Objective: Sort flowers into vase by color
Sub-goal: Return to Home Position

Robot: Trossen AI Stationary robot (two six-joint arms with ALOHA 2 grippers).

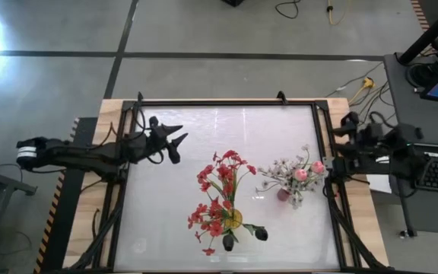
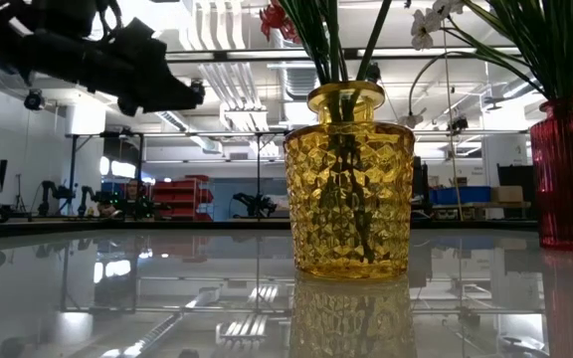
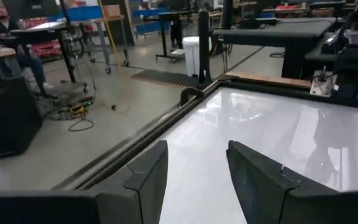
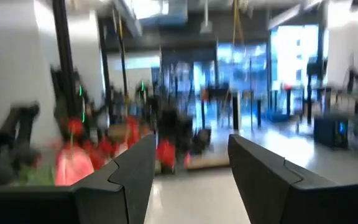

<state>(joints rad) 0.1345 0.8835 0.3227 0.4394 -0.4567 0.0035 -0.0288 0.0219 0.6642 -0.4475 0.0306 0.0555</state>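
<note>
- Spanning the frame, the white table (image 1: 226, 129) holds only two vases, both toward the near-right part. No loose stems are visible, so sorting looks finished.
- left arm (image 1: 90, 154) reaches in from the left edge. The left gripper (image 1: 175, 141) hangs above bare table, well apart from the vases, fingers part open with nothing between them. Likely parked clear of the blooms.
- right arm (image 1: 379, 148) sits folded at the right edge. The right gripper (image 4: 191, 152) is part open and empty, near the red vase side.
- yellow vase (image 2: 348, 194): upright, holds the red flowers (image 1: 223, 171) plus dark buds (image 1: 261, 234) drooping low.
- red vase (image 2: 570, 174): upright, just to the right of the yellow one, holds white sprays (image 1: 280, 171) and pink tulips (image 1: 301, 174).
</note>
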